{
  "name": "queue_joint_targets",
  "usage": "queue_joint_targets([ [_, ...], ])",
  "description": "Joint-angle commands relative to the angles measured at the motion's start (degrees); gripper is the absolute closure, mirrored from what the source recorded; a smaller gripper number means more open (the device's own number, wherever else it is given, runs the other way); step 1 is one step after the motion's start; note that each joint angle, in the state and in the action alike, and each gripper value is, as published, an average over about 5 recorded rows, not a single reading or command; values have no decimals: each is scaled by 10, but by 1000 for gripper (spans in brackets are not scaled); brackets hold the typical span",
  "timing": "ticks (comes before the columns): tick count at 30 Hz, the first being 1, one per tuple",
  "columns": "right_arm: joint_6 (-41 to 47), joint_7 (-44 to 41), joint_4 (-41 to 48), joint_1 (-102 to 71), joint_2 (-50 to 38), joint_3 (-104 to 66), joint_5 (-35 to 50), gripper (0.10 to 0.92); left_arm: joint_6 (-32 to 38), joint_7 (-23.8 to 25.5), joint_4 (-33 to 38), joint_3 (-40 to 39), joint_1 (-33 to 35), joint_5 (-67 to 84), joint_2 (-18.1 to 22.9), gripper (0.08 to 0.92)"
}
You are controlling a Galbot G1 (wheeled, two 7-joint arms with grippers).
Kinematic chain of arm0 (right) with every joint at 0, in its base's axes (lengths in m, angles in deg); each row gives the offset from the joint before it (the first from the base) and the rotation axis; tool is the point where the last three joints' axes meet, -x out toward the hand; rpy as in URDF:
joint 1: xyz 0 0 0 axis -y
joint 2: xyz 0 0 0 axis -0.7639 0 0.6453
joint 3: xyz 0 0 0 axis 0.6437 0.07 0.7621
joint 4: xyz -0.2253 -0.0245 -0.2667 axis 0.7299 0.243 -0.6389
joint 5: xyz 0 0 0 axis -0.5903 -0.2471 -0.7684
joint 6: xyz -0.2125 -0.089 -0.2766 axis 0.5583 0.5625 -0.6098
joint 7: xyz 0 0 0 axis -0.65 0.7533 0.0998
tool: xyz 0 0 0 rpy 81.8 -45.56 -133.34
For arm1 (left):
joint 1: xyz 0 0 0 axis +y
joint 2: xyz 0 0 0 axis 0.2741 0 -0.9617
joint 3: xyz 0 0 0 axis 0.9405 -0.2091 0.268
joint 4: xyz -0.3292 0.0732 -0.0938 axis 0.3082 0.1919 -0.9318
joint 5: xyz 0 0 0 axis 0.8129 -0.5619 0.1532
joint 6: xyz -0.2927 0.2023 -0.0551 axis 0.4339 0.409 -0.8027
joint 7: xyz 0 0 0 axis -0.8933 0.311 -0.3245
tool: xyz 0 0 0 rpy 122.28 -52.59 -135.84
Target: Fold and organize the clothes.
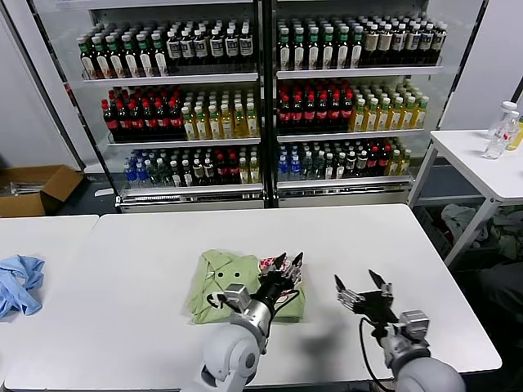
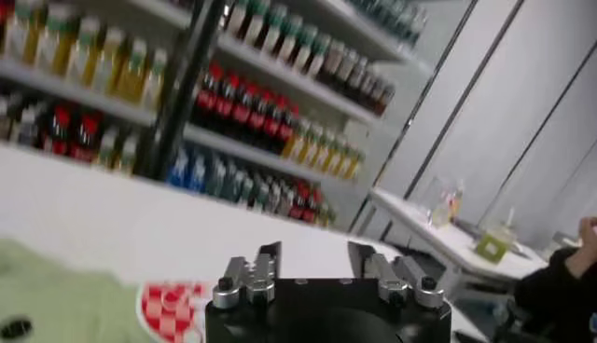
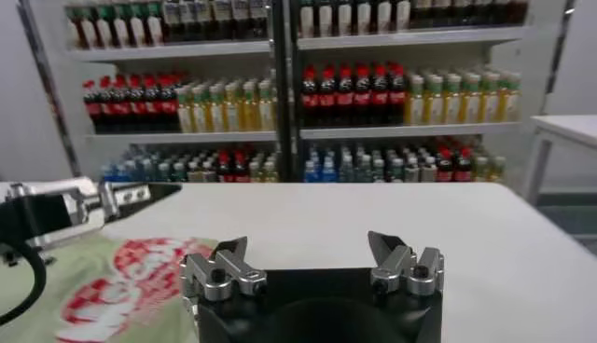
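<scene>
Polo shirt [image 1: 219, 282], light green and folded, lies directly under the left gripper [image 1: 286, 263], whose parted jaws hold nothing above its checkered print; the right gripper [image 1: 362, 287], jaws wide and empty, hovers just beside over the white table [image 1: 147, 245].

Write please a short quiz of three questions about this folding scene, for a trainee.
1. True or false: the left gripper hangs over the green polo shirt.
2. Where is the blue cloth? A on the side table to the robot's left; B on the shirt.
3. Fill in: the right gripper is above bare ____.

Key: 1 true. 2 A. 3 table.
</scene>
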Motion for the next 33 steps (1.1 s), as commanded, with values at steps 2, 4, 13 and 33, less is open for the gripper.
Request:
queue_joint_targets([
  [2, 36, 48, 162, 177, 75, 185, 55, 203, 80, 17, 134, 128, 133, -71, -69, 437],
  [4, 43, 55, 191, 198, 90, 206, 57, 203, 95, 9, 138, 165, 161, -67, -80, 377],
  [13, 43, 79, 268, 241, 118, 234, 60, 219, 125, -5, 155, 233, 233, -49, -94, 183],
  [33, -47, -23, 229, 199, -24, 120, -33, 778, 126, -5, 165, 202, 241, -59, -94, 177],
])
